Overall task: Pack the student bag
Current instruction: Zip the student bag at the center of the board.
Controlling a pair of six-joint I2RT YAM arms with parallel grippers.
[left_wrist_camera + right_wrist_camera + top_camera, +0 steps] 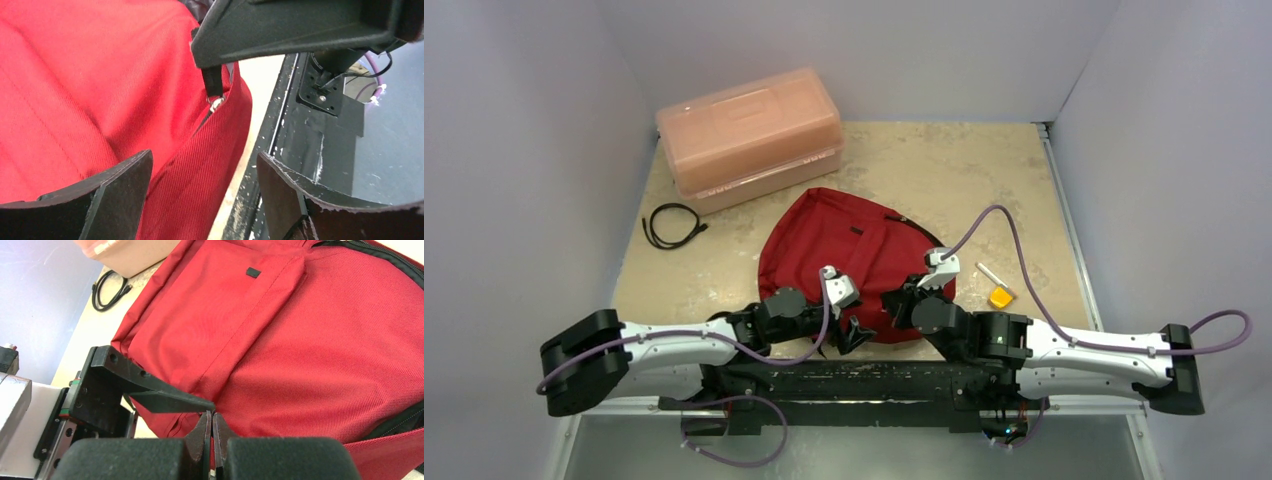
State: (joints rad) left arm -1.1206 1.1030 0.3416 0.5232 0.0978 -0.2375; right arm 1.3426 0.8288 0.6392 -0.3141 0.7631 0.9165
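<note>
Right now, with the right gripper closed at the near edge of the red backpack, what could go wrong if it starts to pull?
1. The right gripper seems to pinch only the small black zipper pull, so the pull could slip out.
2. The left gripper is open and holds nothing, so the soft red backpack may drag along instead of unzipping.
3. Both grippers sit very close together at the bag's edge, so they could collide.

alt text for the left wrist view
Shut jaws of the right arm pinch the black zipper pull of the red student bag, which fills the left of the frame. Open, empty jaws of the left arm frame the bottom.
</note>
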